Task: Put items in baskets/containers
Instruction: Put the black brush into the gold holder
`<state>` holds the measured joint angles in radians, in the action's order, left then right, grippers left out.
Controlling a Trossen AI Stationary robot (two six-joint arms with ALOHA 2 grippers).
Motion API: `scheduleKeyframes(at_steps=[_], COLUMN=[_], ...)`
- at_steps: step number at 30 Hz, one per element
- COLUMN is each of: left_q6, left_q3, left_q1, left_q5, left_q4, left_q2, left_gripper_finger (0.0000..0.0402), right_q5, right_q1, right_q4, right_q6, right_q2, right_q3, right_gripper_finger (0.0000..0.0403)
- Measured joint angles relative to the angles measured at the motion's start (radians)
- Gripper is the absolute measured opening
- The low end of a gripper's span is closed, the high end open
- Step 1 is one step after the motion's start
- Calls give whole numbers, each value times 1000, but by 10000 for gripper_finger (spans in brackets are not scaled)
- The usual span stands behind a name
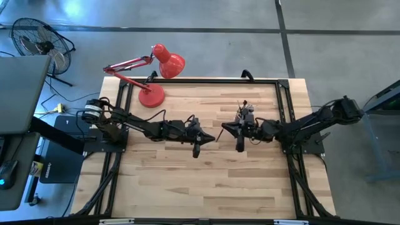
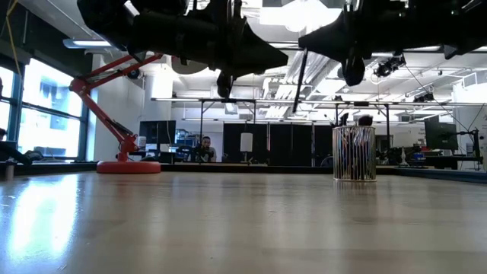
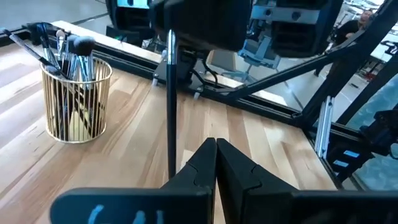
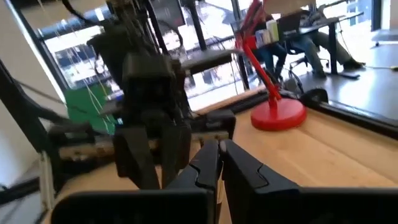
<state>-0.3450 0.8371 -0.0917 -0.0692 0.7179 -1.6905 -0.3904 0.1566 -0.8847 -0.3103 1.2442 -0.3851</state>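
A small cylindrical cup (image 1: 245, 111) (image 2: 354, 152) (image 3: 76, 99) with thin golden upright lines stands on the far right part of the table. Several makeup brushes stand in it, bristles up. One dark slim brush (image 3: 170, 106) (image 2: 300, 80) (image 1: 219, 137) hangs almost upright above mid-table, between the two grippers. Both grippers lie level and point at each other. My right gripper (image 1: 224, 128) (image 4: 219, 152) is shut at the brush's upper end. My left gripper (image 1: 212, 139) (image 3: 216, 149) is shut; the brush's lower part passes just beside its fingertips, and I cannot tell whether they touch. My right gripper holds the dark brush by its upper end (image 3: 169, 37). Its fingers come level from the table's right and lie across the handle. The brush is lifted clear of the table and hangs below the fingers, slightly tilted. The pinch itself is hidden by the gripper's dark body.
A red desk lamp (image 1: 153, 78) (image 2: 122, 144) (image 4: 273, 99) stands at the table's far left corner, its head bent over the far edge. Bare wood lies below both grippers and across the near half. A black frame rail runs along the far and side edges.
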Motion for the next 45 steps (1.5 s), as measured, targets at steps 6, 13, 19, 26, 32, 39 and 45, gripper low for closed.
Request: scheduleKeyframes(at_steps=[6,13,19,26,32,39,45], left_q6=[0,-1,-1,-1,-3,-1,-1], left_q3=[0,-2,-2,-2,-2,-2,-2], left_q1=[0,0,0,0,0,0,0], left_q5=[-24,-27,-27,-29,-30,-30,-30], left_q4=[-36,-83,-102,-108,-108,-110,-122], left_q2=[0,0,0,0,0,0,0], left_gripper_finger=[5,5,5,5,5,5,5], right_q5=[-202,-493,-614,-644,-551,-485,-470], right_q1=[0,2,3,-14,-72,-126,-133], right_q4=[85,324,553,699,752,752,751], right_q6=[117,198,129,-4,-102,-207,-210], right_q2=[-84,-328,-437,-407,-299,-178,-180], right_q3=[0,0,-1,7,9,9,10], right_gripper_finger=[5,4,3,2,9,30,66])
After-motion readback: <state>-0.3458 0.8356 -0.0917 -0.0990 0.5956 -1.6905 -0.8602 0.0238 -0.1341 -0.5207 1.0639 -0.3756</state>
